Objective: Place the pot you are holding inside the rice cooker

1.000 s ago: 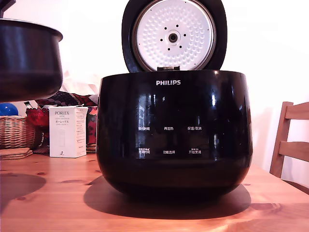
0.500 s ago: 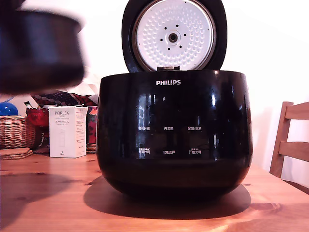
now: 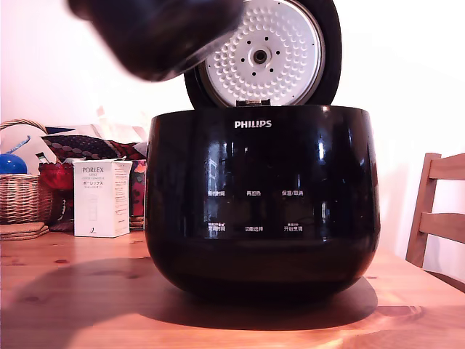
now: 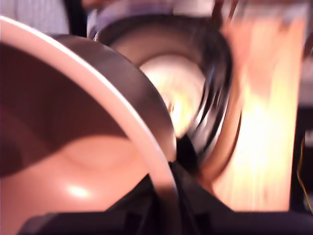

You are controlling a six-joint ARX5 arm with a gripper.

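Observation:
The pot, dark grey and motion-blurred, hangs tilted at the top of the exterior view, above the left part of the rice cooker and overlapping its raised lid. The glossy black cooker stands on the wooden table with its lid open, dimpled silver plate facing out. In the wrist view my gripper is shut on the pot's thin rim; the pot's inside fills much of that view. The cooker's open cavity shows beyond it, blurred. The exterior view does not show the gripper.
A white PORLEX box, a wicker basket with a blue ball, and patterned cloth sit at the exterior view's left behind the cooker. A wooden chair stands at the right. The table runs across the front.
The pot has swung from the exterior view's far left upward and to the right. It is now tilted and over the cooker's left side, in front of the lid.

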